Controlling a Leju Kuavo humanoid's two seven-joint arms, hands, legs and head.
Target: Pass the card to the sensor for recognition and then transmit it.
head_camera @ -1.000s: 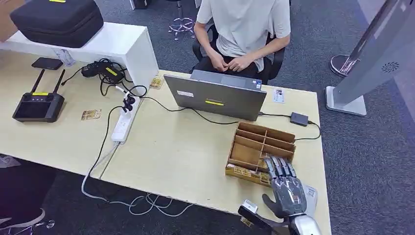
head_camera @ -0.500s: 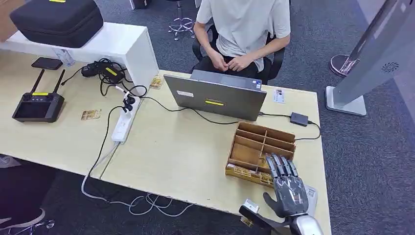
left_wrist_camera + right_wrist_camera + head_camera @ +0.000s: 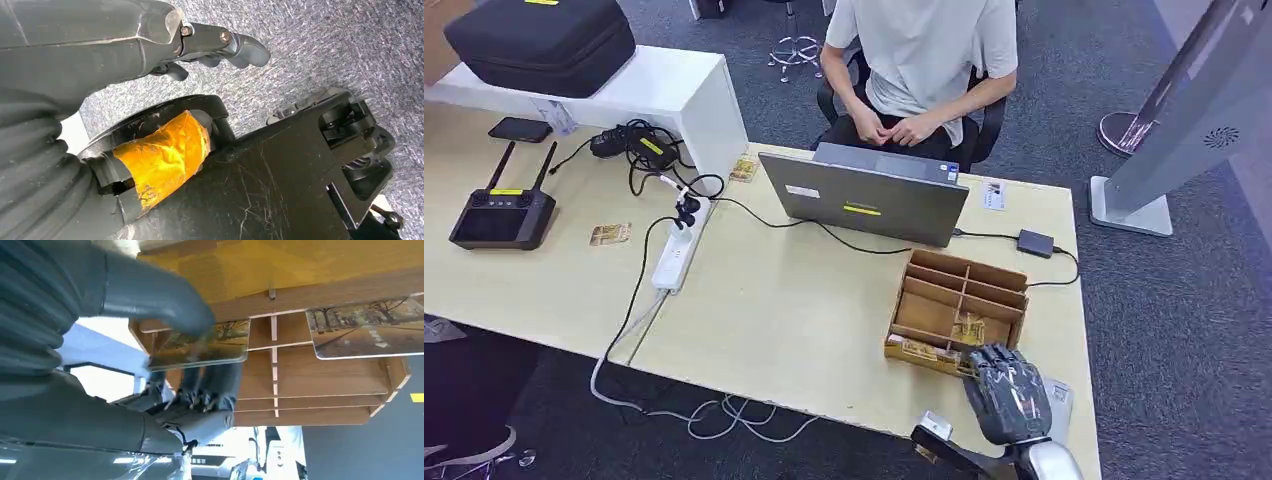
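We see the card [image 3: 200,346] pinched by the right hand [image 3: 1007,393] btwn thumb and fingers [image 3: 210,385], at the front edge of the wooden organizer [image 3: 957,300], near-right corner of the table [image 3: 804,320]. A second card [image 3: 969,328] lies in a front compartment, uncovered vs. 0.5 s ago. The right hand has stayed in about the same place since the earlier frames; fingers, then extended over the box, are curled now. Left hand [image 3: 220,47] hangs over carpet, fingers bent, holding nothing. Laptop [image 3: 864,195] and the person behind it: unchanged.
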